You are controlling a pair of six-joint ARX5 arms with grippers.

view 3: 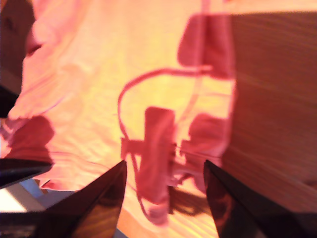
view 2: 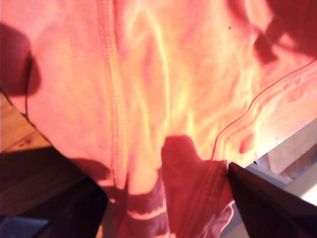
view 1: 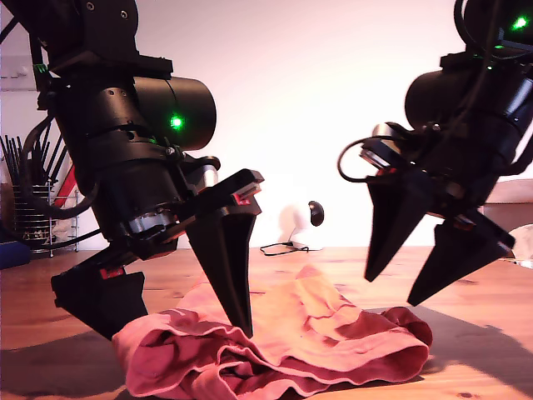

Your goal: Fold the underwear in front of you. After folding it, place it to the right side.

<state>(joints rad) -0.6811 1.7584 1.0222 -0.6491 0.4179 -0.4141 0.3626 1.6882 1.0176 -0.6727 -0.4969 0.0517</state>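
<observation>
Bunched at the near edge of the table (view 1: 491, 333), the underwear (view 1: 300, 342) runs left to right across the exterior view; our first gripper (view 1: 171, 287) straddles its left end, jaws spread, while our second gripper (view 1: 425, 275) hangs open above its right end

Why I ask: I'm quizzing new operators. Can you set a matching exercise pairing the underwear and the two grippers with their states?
Column one:
1. coral cotton underwear
2. my first gripper
3. my second gripper

Column two:
A. open, hanging above the cloth
B. open, low, a fingertip down at the cloth
C. rumpled on the wooden table

Pairs: 1-C, 2-B, 3-A
</observation>
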